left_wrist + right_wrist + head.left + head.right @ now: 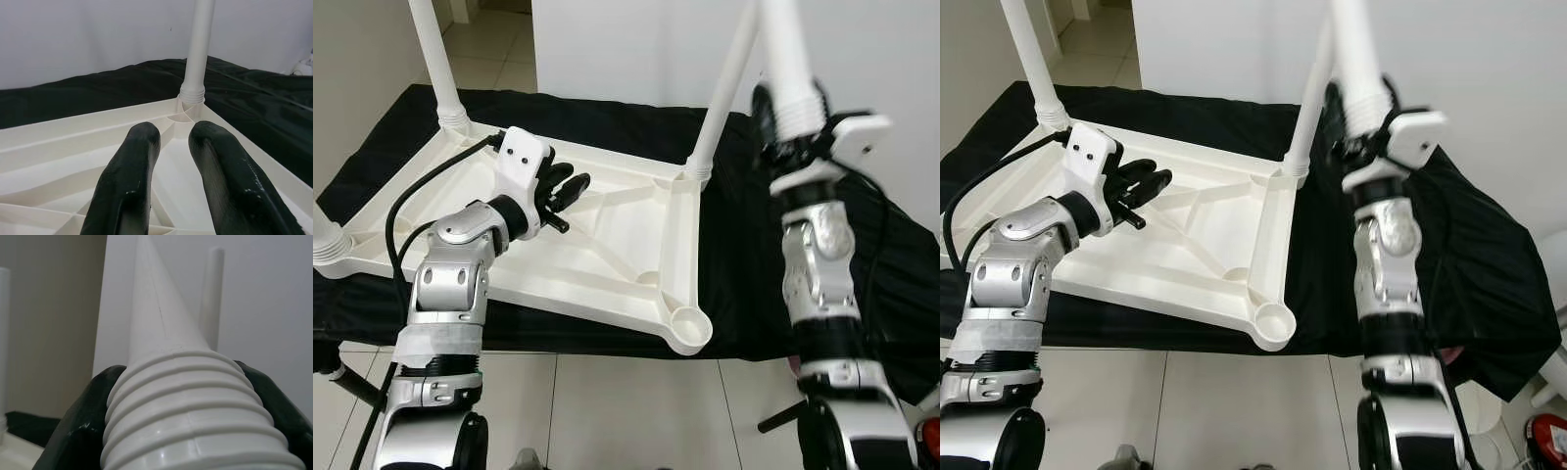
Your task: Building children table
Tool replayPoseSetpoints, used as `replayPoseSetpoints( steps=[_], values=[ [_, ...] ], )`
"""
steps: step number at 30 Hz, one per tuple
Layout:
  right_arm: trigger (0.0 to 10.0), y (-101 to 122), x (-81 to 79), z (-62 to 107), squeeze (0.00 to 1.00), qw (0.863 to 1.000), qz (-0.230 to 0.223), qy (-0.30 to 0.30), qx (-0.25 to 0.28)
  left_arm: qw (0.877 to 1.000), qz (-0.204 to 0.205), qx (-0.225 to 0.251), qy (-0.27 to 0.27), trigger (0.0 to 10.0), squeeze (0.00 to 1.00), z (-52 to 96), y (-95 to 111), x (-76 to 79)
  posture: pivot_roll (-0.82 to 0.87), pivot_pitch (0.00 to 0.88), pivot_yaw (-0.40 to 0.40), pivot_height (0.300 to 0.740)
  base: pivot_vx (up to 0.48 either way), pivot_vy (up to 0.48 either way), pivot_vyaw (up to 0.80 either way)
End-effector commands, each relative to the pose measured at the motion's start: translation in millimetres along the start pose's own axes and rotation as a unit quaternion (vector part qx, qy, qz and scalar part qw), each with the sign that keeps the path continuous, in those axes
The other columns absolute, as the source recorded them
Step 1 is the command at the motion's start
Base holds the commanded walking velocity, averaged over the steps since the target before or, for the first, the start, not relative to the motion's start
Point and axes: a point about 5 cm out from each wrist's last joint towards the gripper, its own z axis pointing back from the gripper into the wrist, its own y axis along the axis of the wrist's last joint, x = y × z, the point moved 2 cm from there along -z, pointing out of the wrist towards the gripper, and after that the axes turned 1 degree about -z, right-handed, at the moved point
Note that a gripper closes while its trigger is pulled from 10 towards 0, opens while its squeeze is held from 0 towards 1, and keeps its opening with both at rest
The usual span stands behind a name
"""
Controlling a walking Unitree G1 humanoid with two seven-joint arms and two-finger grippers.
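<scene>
A white plastic tabletop (pixel 607 245) lies upside down on a black cloth (pixel 744 284). Legs stand in three corner sockets: far left (pixel 438 59), far right (pixel 720 93) and near left (pixel 325 230). The near right socket (pixel 690 328) holds nothing. My right gripper (pixel 795 137) is shut on the ribbed threaded end of a fourth white leg (pixel 788 59), held upright above the cloth, to the right of the tabletop. In the right wrist view black fingers (pixel 83 426) flank the leg's threads (pixel 186 396). My left gripper (pixel 570 184) hovers open over the tabletop's ribbed underside, with nothing between its fingers (pixel 137 161).
The cloth-covered surface stands against a white wall (pixel 636 49). White tiled floor (pixel 636 411) lies in front of it. A black cable (pixel 406 215) loops from my left wrist over the tabletop's left side. A red object (pixel 1549 436) sits on the floor at the near right.
</scene>
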Motion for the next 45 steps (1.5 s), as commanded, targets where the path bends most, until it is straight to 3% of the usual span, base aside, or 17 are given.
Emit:
replayPoseSetpoints(
  steps=[1,3,9,11,12,16,17,20,34,35,39,43,44,45],
  values=[
    [10.0,5,-4.3,0.1,0.00,1.000,-0.001,0.012,0.007,1.000,0.028,0.013,0.003,10.0,0.00,-1.2,5,1.4,0.06,0.000,-0.086,0.740,0.000,0.000,0.00],
    [10.0,5,-4.3,0.1,0.00,1.000,-0.001,0.012,0.007,1.000,0.028,0.013,0.003,10.0,0.00,-1.2,5,1.4,0.06,0.000,-0.086,0.740,0.000,0.000,0.00],
    [10.0,-8,-16.6,15.9,0.00,0.999,-0.014,0.030,-0.027,0.995,0.089,0.029,-0.044,10.0,0.00,-3.9,8,11.0,0.07,0.000,-0.103,0.740,0.000,0.000,0.00],
    [10.0,-16,-27.3,25.6,0.00,0.998,-0.022,0.043,-0.046,0.989,0.130,0.038,-0.066,10.0,0.96,-7.0,8,16.4,0.06,0.000,-0.107,0.740,0.000,0.000,0.00],
    [10.0,-19,-32.2,29.2,0.00,0.997,-0.023,0.051,-0.054,0.985,0.146,0.044,-0.074,10.0,1.00,-8.4,10,18.2,0.06,0.000,-0.107,0.740,0.000,0.000,0.00],
    [10.0,-21,-37.7,33.3,0.00,0.996,-0.026,0.058,-0.063,0.980,0.173,0.057,-0.086,10.0,1.00,-10.7,15,19.5,0.06,0.000,-0.105,0.740,0.000,0.000,0.00],
    [10.0,-21,-41.2,35.6,0.00,0.995,-0.035,0.062,-0.070,0.972,0.203,0.067,-0.097,10.0,1.00,-13.0,22,19.2,0.05,0.000,-0.100,0.740,0.000,0.000,0.00],
    [10.0,-23,-46.7,37.9,0.00,0.994,-0.042,0.072,-0.077,0.963,0.237,0.069,-0.112,10.0,1.00,-15.1,24,20.4,0.05,0.000,-0.096,0.740,0.000,0.000,0.00],
    [10.0,-26,-60.6,45.8,0.00,0.990,-0.046,0.094,-0.091,0.950,0.281,0.037,-0.134,10.0,1.00,-26.5,18,30.9,0.04,0.000,-0.082,0.740,0.000,0.000,0.00],
    [10.0,-27,-62.3,46.1,0.00,0.990,-0.047,0.096,-0.092,0.950,0.282,0.021,-0.133,10.0,0.00,-29.2,14,33.0,0.04,0.000,-0.080,0.740,0.000,0.000,0.00],
    [10.0,-27,-66.3,47.0,0.00,0.989,-0.050,0.105,-0.095,0.945,0.304,-0.011,-0.116,10.0,0.00,-35.5,5,32.6,0.03,0.000,-0.080,0.740,0.000,0.000,0.00],
    [10.0,-28,-72.1,52.2,0.00,0.985,-0.055,0.124,-0.108,0.932,0.346,-0.018,-0.103,10.0,0.00,-41.7,7,27.8,0.02,0.000,-0.080,0.740,0.000,0.000,0.00],
    [10.0,-28,-75.9,56.7,0.00,0.982,-0.056,0.139,-0.114,0.923,0.371,-0.017,-0.101,10.0,0.00,-45.0,9,25.8,0.02,0.000,-0.078,0.740,0.000,0.000,0.00],
    [10.0,-28,-75.9,56.7,0.00,0.982,-0.056,0.139,-0.114,0.923,0.371,-0.017,-0.101,10.0,0.00,-45.0,9,25.8,0.02,0.000,-0.078,0.740,0.000,0.000,0.00]
  ],
)
